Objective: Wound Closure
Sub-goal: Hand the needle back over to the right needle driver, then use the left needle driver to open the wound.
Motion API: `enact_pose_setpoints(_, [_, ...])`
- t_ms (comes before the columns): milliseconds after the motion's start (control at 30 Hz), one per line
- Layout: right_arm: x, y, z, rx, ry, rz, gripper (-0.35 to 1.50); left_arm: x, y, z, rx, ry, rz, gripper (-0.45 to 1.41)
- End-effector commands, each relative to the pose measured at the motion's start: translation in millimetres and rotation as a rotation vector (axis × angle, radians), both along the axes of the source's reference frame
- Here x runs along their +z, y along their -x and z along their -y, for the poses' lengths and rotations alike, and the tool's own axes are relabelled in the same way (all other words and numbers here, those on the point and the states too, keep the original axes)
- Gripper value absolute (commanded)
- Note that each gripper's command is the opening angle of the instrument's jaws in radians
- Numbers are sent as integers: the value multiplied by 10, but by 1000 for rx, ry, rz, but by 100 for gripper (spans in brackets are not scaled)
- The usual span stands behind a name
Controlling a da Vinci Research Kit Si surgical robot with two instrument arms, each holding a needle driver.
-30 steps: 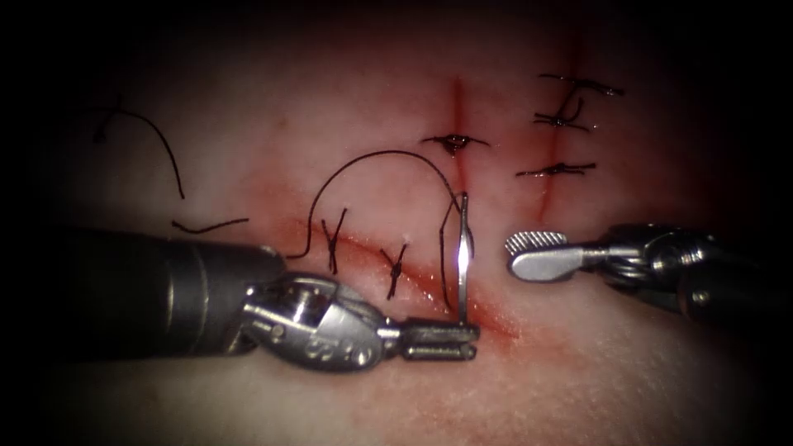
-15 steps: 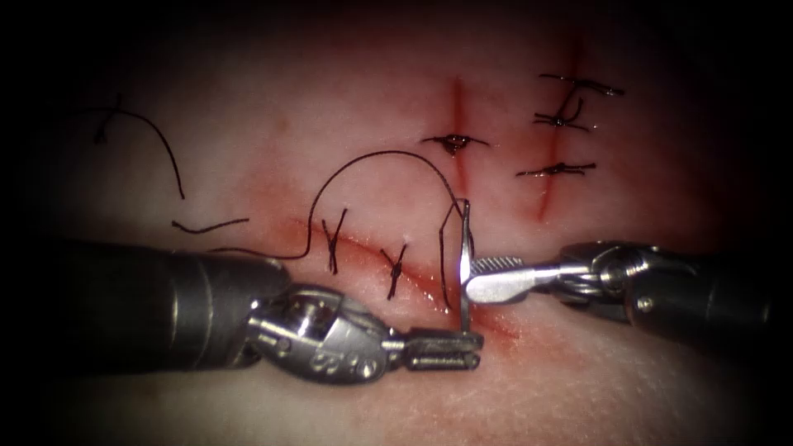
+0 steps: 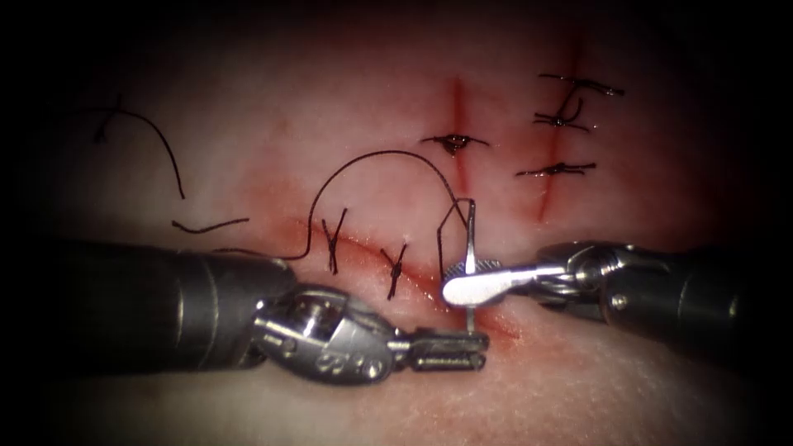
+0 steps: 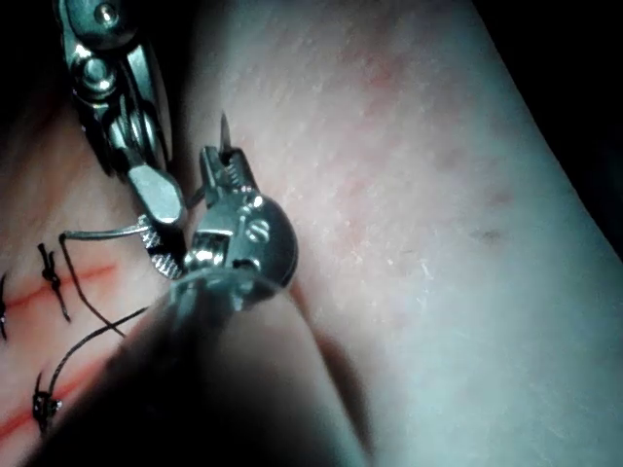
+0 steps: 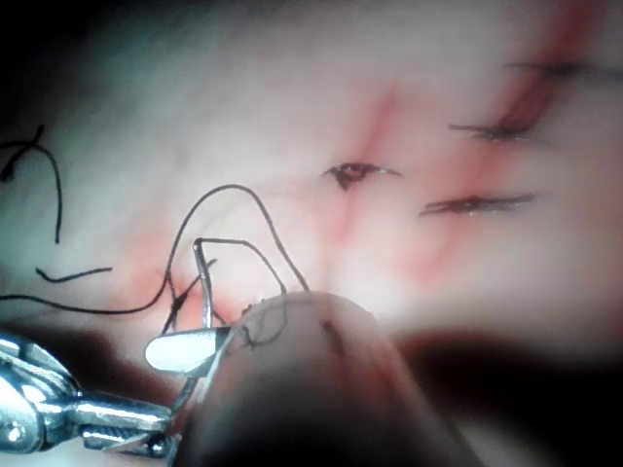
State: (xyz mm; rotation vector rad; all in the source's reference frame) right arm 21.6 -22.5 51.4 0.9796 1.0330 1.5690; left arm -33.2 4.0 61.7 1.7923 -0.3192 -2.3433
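Needle handover: your left steel needle driver [image 3: 446,348] clamps the curved silver needle [image 3: 469,239] near its tip; your right steel needle driver [image 3: 462,277], at three o'clock, closes mid-curve, clear of tissue. Next: confirm grip.

- The needle [image 3: 468,256] stands upright between both tools, out of the tissue [image 3: 578,372].
- Left tool [image 3: 450,348] grips its lower end; right tool [image 3: 462,282] closes on its middle.
- Thread [image 3: 372,165] arches just beyond the jaws.
- Tied stitches [image 3: 396,268] crowd the cut [image 3: 388,264] beside them.

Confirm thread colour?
Black. The thread loops dark against the pale tissue, clearest in the endoscope view.
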Motion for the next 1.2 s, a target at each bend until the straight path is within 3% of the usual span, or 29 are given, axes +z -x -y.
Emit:
enact_pose_setpoints(33, [3,-10,-5,2,5,-9,138,6,5,2,0,1,-1,-45])
enact_pose_setpoints(567, [5,-12,-10,7,2,-6,114,6,6,4,0,3,0,-45])
enact_pose_setpoints(600, [5,-12,-10,7,2,-6,106,6,7,4,0,3,0,-45])
enact_pose_setpoints(633, [5,-12,-10,9,3,-8,77,6,7,4,0,3,0,-45])
enact_pose_setpoints(700, [5,-10,-10,2,0,-3,-18,6,7,4,1,3,2,-45])
enact_pose_setpoints(733, [6,-10,-10,-6,-4,5,-35,6,7,4,1,3,2,-45])
enact_pose_setpoints(867, [9,-8,-14,6,-5,27,-35,5,8,4,0,2,1,-45])
enact_pose_setpoints(900, [11,-6,-15,10,-4,31,-35,5,8,3,0,2,1,-32])
enact_pose_setpoints(933, [12,-4,-16,10,-6,40,-35,5,8,3,0,2,1,14])
enact_pose_setpoints(967, [12,-4,-16,10,-6,40,-35,5,8,3,0,2,1,14])
enact_pose_setpoints(1000, [13,-3,-17,6,-8,44,-35,4,7,3,2,2,4,42])
enact_pose_setpoints(1067, [14,0,-18,3,-9,47,-35,4,7,2,-17,-27,-13,71])
enact_pose_setpoints(1167, [16,8,-19,20,-7,63,-35,4,1,2,-173,-180,-57,123])
enact_pose_setpoints(1200, [16,11,-20,29,-5,66,-35,3,-2,3,-192,-203,-67,128])
